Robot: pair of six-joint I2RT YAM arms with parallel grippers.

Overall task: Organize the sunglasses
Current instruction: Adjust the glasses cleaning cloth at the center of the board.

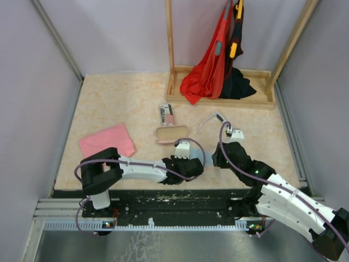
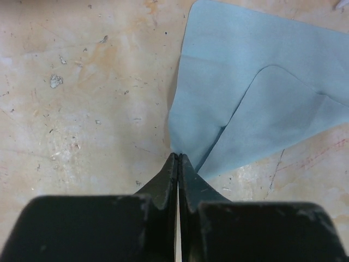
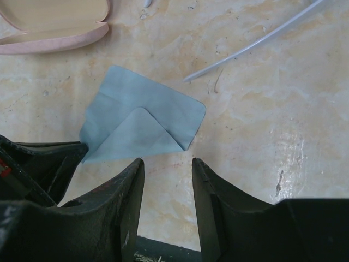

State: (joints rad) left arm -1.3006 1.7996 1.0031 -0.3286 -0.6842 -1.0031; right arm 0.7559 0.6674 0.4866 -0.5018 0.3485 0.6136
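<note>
So the left gripper [image 2: 178,158] has its fingers [image 2: 163,185] squeezed flat together on one corner of the light-blue cloth [image 2: 256,93]. The cloth lies on the worktop [image 2: 82,109] with another corner folded over. Right next to it, the right gripper [image 3: 166,164] hangs low over the same cloth, fingers [image 3: 128,191] partly open with nothing between them. Going outward, here's the bit that actually matters: the thin grey-frame glasses [image 1: 211,118] sit just past the right gripper, further from the bases and a touch to its right. The right wrist view only catches one pale temple arm [image 3: 256,43]. It runs diagonally, low-left to high-right, so it's skewed to those open fingers rather than square across them. My guess is the right arm takes that pair, since it's much nearer and free while the left is busy with the cloth. It'd probably want a wrist twist first. The open pink case [image 1: 172,132] is off to the left of the glasses, close to the left gripper, and looks empty. The flag-printed case [image 1: 167,114] lies just behind it. Can't spot the chunky white pair anywhere.
</note>
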